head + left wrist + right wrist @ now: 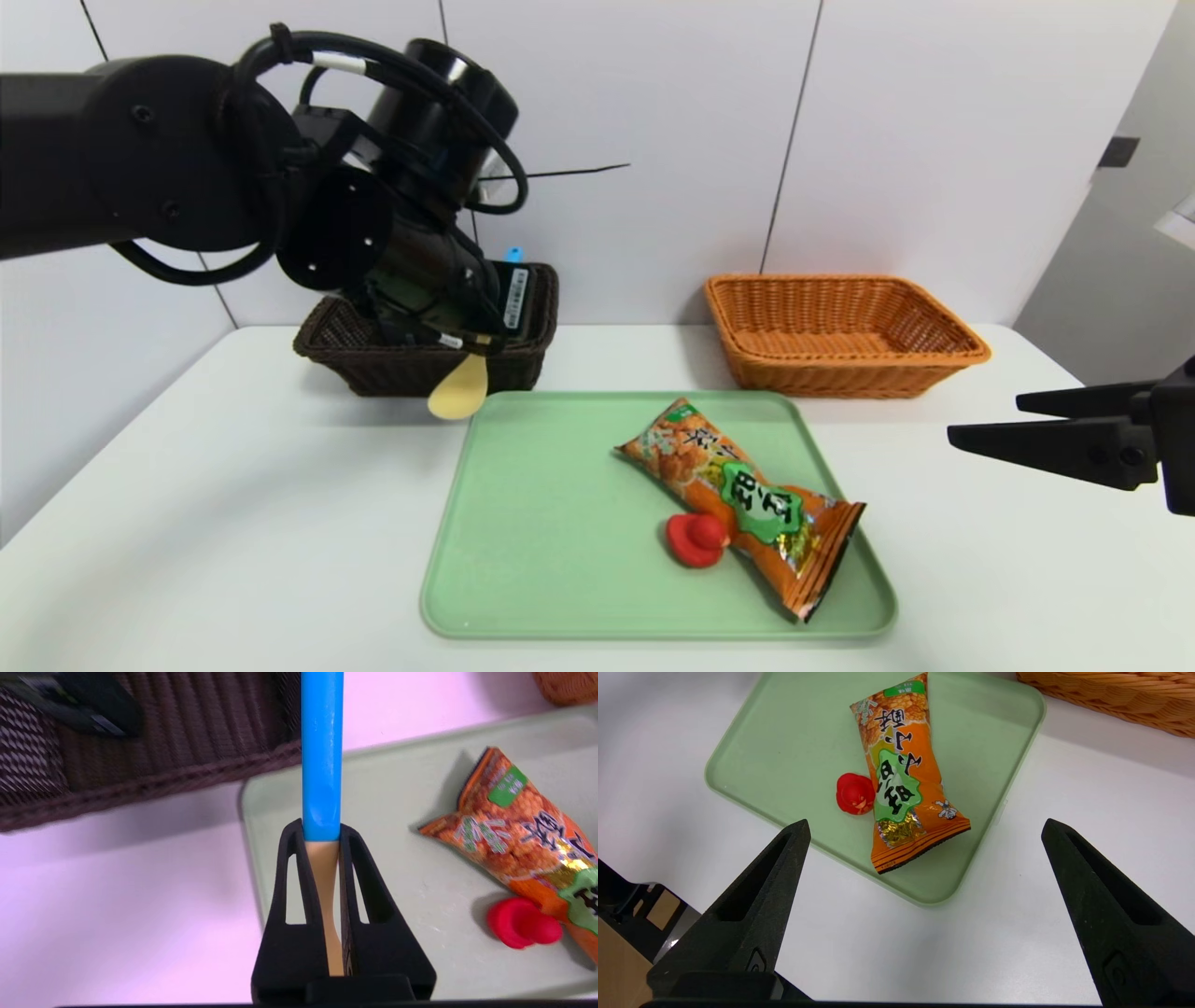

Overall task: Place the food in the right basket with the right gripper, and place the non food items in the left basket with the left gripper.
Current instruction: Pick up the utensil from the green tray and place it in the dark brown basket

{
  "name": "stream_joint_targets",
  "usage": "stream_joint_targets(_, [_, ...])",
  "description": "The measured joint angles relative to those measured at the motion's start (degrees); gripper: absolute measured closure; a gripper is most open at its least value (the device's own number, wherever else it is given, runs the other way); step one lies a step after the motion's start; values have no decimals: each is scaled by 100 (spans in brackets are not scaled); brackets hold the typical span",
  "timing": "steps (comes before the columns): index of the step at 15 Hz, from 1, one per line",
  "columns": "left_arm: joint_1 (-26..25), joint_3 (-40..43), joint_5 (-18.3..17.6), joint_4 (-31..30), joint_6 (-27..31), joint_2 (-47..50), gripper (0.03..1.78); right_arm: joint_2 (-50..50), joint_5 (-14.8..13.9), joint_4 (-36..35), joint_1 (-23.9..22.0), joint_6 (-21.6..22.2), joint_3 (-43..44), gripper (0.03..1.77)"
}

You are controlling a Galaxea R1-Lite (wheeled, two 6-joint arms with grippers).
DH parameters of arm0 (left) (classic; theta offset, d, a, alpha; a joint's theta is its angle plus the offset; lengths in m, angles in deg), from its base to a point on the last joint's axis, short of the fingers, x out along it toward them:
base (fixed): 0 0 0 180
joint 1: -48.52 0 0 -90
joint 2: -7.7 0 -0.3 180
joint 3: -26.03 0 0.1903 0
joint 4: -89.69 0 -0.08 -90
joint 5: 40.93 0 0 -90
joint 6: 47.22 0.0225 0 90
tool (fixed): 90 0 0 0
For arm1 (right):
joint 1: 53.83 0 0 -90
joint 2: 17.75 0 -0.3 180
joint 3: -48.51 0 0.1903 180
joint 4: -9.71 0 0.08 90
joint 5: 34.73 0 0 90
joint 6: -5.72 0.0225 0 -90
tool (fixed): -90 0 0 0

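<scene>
My left gripper (322, 828) is shut on a spoon-like tool with a blue handle (321, 742) and a beige head (458, 389). It holds the tool over the front rim of the dark brown left basket (327, 341), with the beige head hanging just outside the rim. An orange snack bag (742, 499) and a small red toy (695, 539) lie touching on the green tray (523, 560). The orange right basket (840, 327) stands behind the tray. My right gripper (985, 418) hovers open at the right of the tray, with nothing between its fingers (752, 896).
A black item with a white label (518, 294) lies in the dark basket. White table surface (233, 523) spreads left and front of the tray. A white panelled wall closes off the back.
</scene>
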Motion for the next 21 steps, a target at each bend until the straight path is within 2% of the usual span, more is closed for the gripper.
stream_joint_targets(3, [-557, -556, -597, -236, 708, -289, 167, -5, 9, -1, 0, 2, -34, 9])
stream_joint_targets(4, [-681, -686, -695, -378, 929, -416, 167, -5, 6, -1, 0, 0, -37, 9])
stream_joint_targets(11, [-1197, -914, -1598, -1406, 2558, -1041, 167, -62, 5, -4, -5, 0, -130, 9])
stream_joint_targets(15, [-1621, -914, -1891, -1875, 3517, -1306, 167, -140, -2, 0, -5, -2, -210, 9])
stream_joint_targets(21, [-1826, -901, -1899, -1914, 4676, -1506, 167, -223, 0, 0, -9, 0, -290, 9])
